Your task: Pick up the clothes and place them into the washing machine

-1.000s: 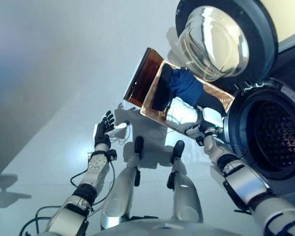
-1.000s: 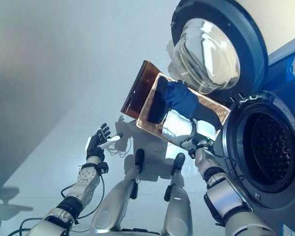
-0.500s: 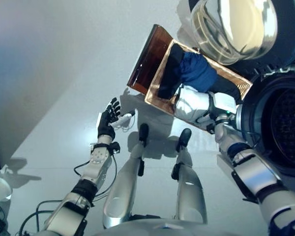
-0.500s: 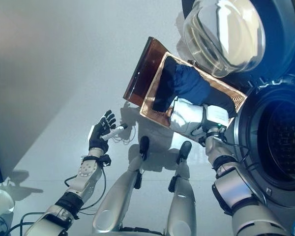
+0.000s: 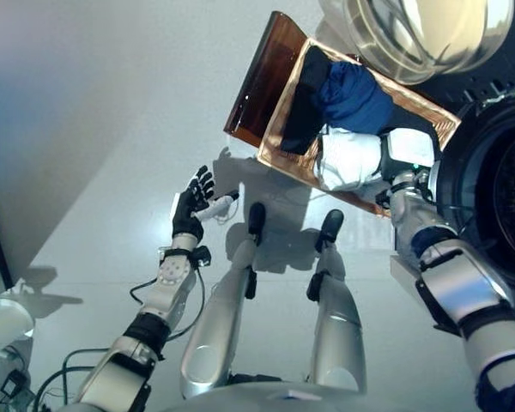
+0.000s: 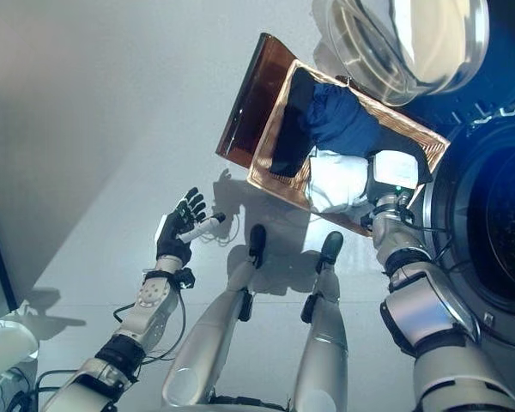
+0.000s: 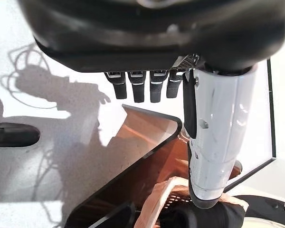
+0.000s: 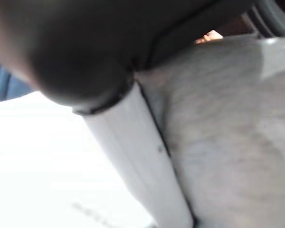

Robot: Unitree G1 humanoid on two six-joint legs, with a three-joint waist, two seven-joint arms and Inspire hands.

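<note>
A shallow wicker basket [image 5: 279, 159] rests on a low dark brown box [image 5: 253, 94] beside the washing machine, whose drum [image 5: 498, 197] is open. In the basket lie a blue garment [image 5: 356, 99], a black garment [image 5: 305, 112] and a white garment [image 5: 348, 163]. My right hand [image 5: 408, 159] is at the basket's near end, against the white garment; its wrist view has the white thumb [image 8: 137, 161] lying along the pale cloth [image 8: 228, 133], with the fingers hidden. My left hand [image 5: 189, 210] is open and empty above the floor, left of the basket.
The washing machine's round glass door [image 5: 421, 34] stands open above the basket. The pale floor [image 5: 112, 129] spreads out to the left. The box [image 7: 133, 156] and basket rim [image 7: 156, 199] lie past the left hand's fingers in its wrist view.
The camera has shifted, so basket and machine sit higher and further right in the picture. My right hand stays at the white garment. My left hand has barely moved.
</note>
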